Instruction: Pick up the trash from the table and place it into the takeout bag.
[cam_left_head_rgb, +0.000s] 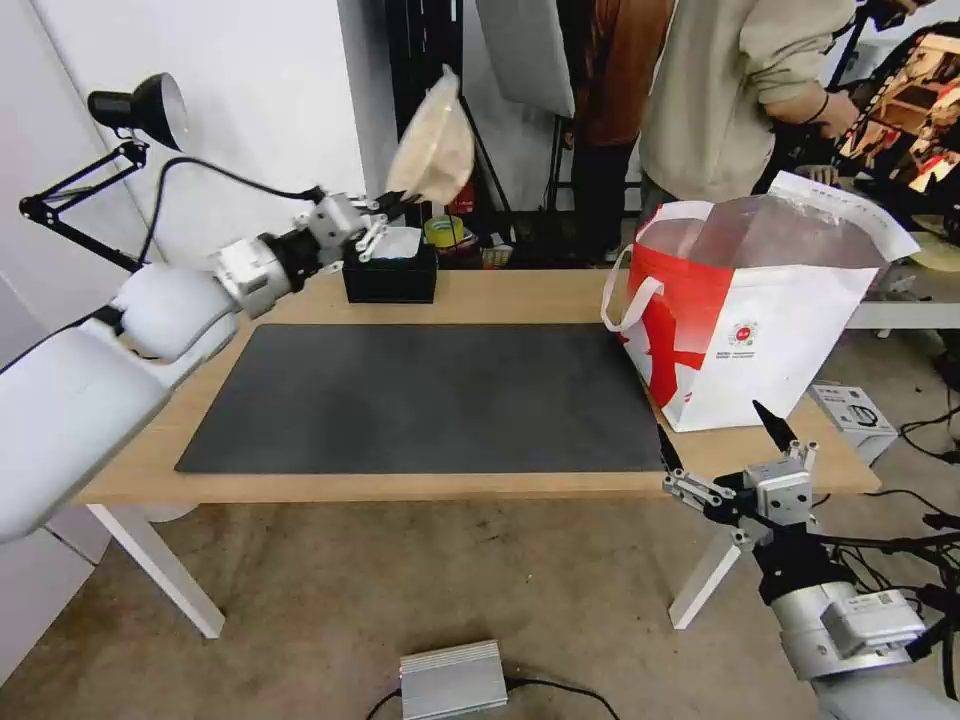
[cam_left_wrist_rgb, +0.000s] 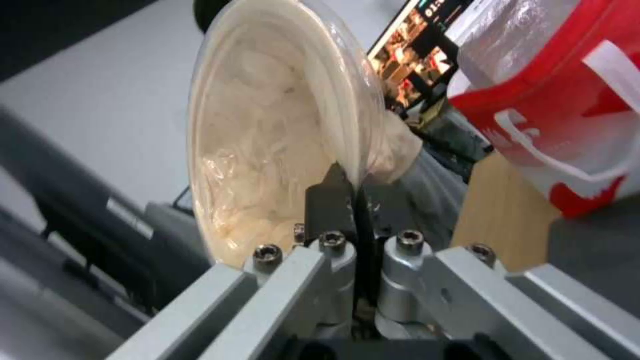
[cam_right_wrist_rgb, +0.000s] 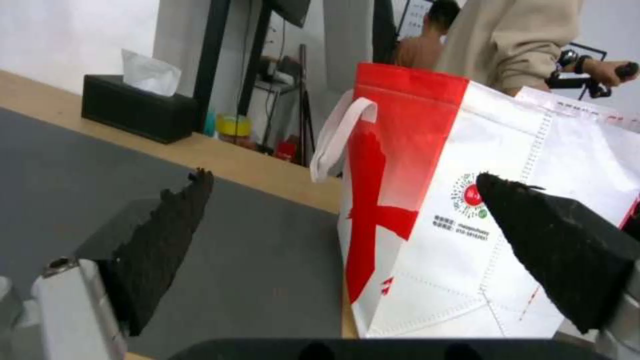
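Rm background, head view ref:

- Wall (cam_left_head_rgb: 270, 90): plain white, behind far-left corner of table.
- Desk lamp (cam_left_head_rgb: 140, 105): black, articulated arm, off far-left corner, shade facing right.
- Floor (cam_left_head_rgb: 400, 590): grey-brown, mottled, concrete-like.
- Metal box (cam_left_head_rgb: 452, 680): silver, ribbed, on floor fwd of near edge, black cable attached.
- Cardboard box (cam_left_head_rgb: 850, 410): small, white, on floor past right edge.
- Cables (cam_left_head_rgb: 925, 430): black, loose, on floor at right.
- Dark stands/shelving (cam_left_head_rgb: 425, 60): behind far edge, centre.
- Lighting: even, diffuse.
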